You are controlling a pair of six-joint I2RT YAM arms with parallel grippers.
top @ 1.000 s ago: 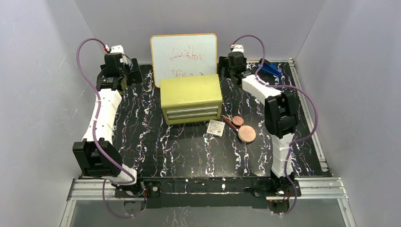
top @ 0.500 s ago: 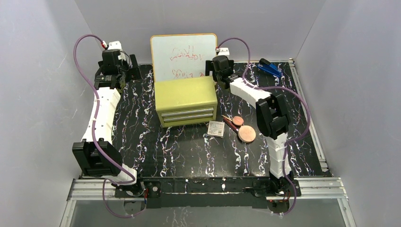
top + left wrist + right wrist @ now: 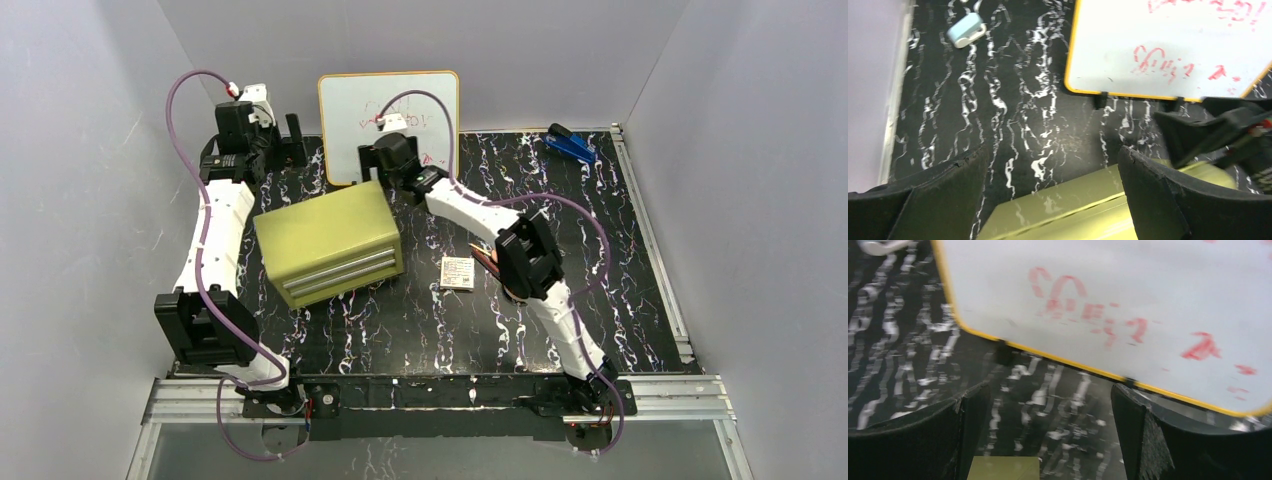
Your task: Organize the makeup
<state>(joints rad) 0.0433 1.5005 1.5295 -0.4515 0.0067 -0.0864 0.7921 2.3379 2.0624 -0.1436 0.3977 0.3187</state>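
The whitish printed packet [image 3: 457,272] lies on the black marbled table right of the green drawer chest [image 3: 328,243]. A bit of the dark-red stick [image 3: 488,260] shows beside it; the two pinkish discs are hidden under my right arm's elbow. My right gripper [image 3: 374,159] is open and empty at the chest's back right corner, in front of the whiteboard; the chest corner [image 3: 1003,468] shows low between its fingers. My left gripper [image 3: 290,140] is open and empty behind the chest's back left, with the chest top [image 3: 1073,210] below it.
A yellow-framed whiteboard [image 3: 390,105] stands at the back; it also shows in the left wrist view [image 3: 1168,45] and the right wrist view [image 3: 1108,300]. A blue stapler-like object [image 3: 570,143] lies back right. A small pale object [image 3: 965,30] lies back left.
The chest has slid left and turned its front toward the right. My right arm has swung left along the back, behind the chest. The left gripper has barely moved.
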